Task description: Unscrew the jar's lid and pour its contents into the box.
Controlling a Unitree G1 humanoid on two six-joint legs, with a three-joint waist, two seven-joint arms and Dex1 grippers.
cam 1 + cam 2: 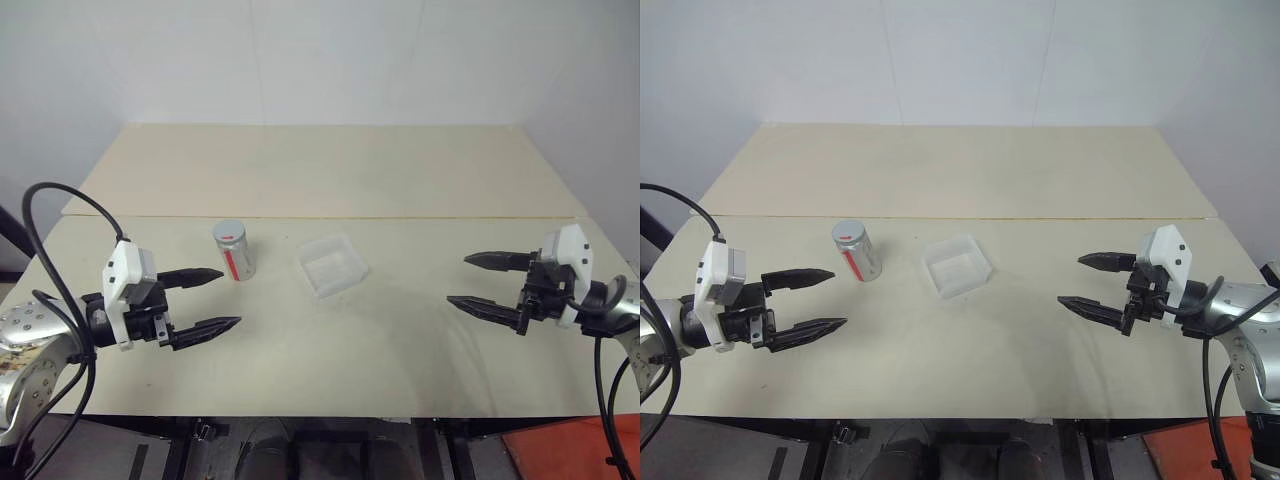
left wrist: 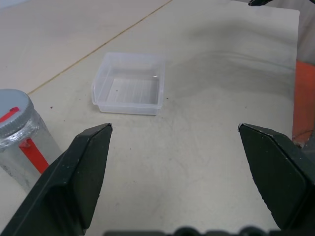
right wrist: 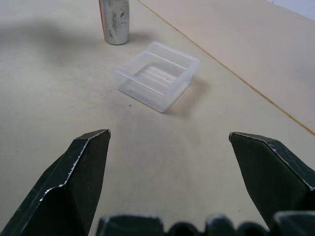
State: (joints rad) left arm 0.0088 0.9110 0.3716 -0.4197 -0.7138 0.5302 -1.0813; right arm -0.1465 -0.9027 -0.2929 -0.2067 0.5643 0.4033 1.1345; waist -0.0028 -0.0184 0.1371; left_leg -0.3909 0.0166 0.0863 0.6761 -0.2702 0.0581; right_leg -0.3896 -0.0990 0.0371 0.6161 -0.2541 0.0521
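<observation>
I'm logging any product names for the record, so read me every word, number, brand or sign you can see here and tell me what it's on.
No text can be read in any view.
Small silvery-grey metal jar: it carries a red and white label, but any print on it is too small to read.
Round grey lid: a red mark, no letters.
Shallow clear plastic box: no print.

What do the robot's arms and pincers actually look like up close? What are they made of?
Each arm ends in a left gripper or right gripper with two long black fingers that taper to points. Behind the fingers sits a black block topped by a white housing. The forearms are silvery metal, with black cables looping along them.
</observation>
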